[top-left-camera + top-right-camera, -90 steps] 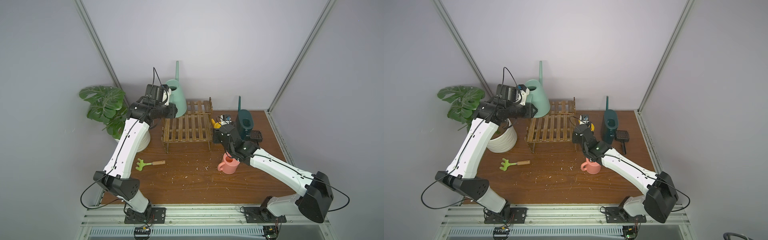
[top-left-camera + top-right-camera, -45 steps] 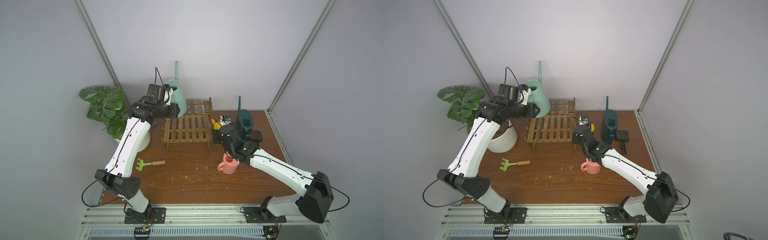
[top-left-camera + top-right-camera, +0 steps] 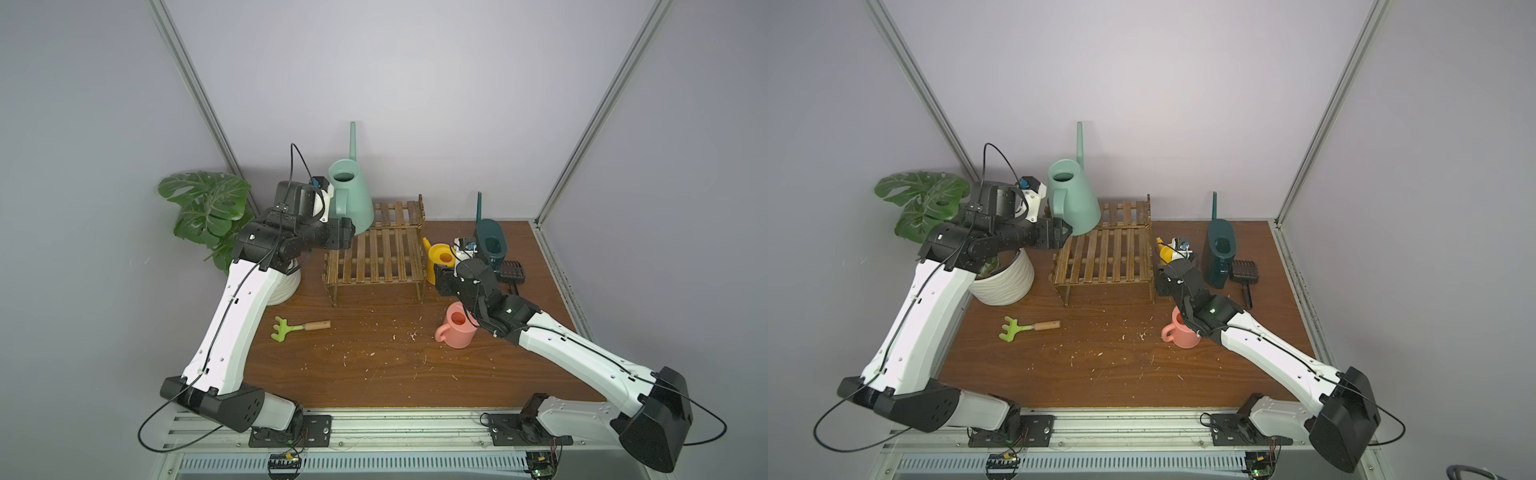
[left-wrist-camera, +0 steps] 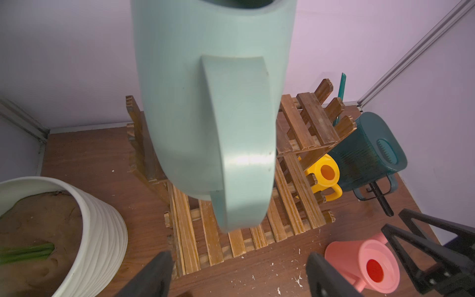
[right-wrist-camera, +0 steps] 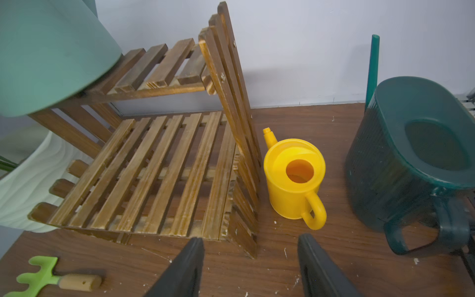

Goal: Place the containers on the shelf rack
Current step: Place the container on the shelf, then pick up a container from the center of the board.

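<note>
The large mint-green can (image 3: pixel 353 199) (image 3: pixel 1073 199) stands on the left end of the shelf rack's (image 3: pixel 376 257) (image 3: pixel 1104 257) upper tier. Its handle (image 4: pixel 239 154) points at my left gripper (image 4: pixel 239 259) (image 3: pixel 349 232), which is open and apart from it. The lower tier (image 5: pixel 154 167) is bare. The yellow can (image 5: pixel 293 180) (image 3: pixel 441 255) stands on the table beside the rack's right end, just ahead of my open, empty right gripper (image 5: pixel 250 246) (image 3: pixel 438 278). The dark-teal can (image 5: pixel 411 154) (image 3: pixel 490 245) stands right of it. The pink can (image 3: pixel 457 330) (image 4: pixel 370 264) sits under my right forearm.
A white ribbed pot (image 3: pixel 282 286) (image 4: pixel 97 231) with a leafy plant (image 3: pixel 208 208) stands left of the rack under my left arm. A green hand rake (image 3: pixel 291 328) (image 5: pixel 43 279) lies in front. A black brush (image 3: pixel 1246 274) lies by the teal can. Walls close the back and sides.
Both grippers have opened wider, the left one coming off the mint-green can's handle. The arms and cans have barely shifted.
</note>
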